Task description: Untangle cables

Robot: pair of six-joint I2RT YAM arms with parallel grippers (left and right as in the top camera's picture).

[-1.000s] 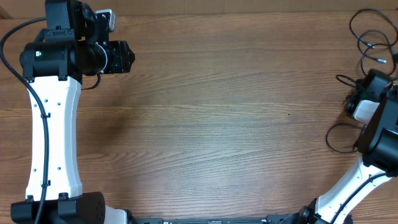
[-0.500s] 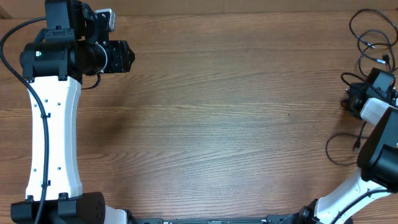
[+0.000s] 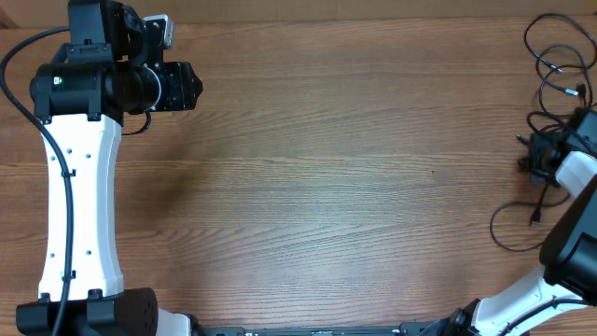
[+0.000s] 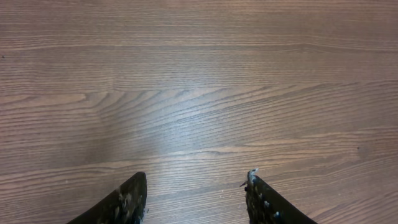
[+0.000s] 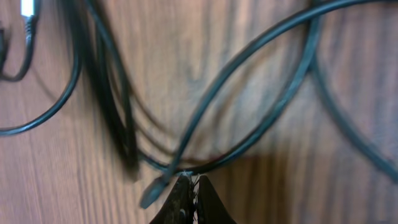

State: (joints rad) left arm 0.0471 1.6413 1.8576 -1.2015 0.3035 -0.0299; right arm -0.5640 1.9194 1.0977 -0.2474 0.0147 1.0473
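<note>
At the far right edge of the table, the cables lie in loose loops. Some loops run off the side of the overhead view, and the right arm hides others. Up close, several strands are blurry and cross each other, so it is hard to tell which is which. The right gripper has its fingers pinched together on one thin strand. Far away at the other side, the left gripper hangs over bare wood, fingers apart, holding nothing.
</note>
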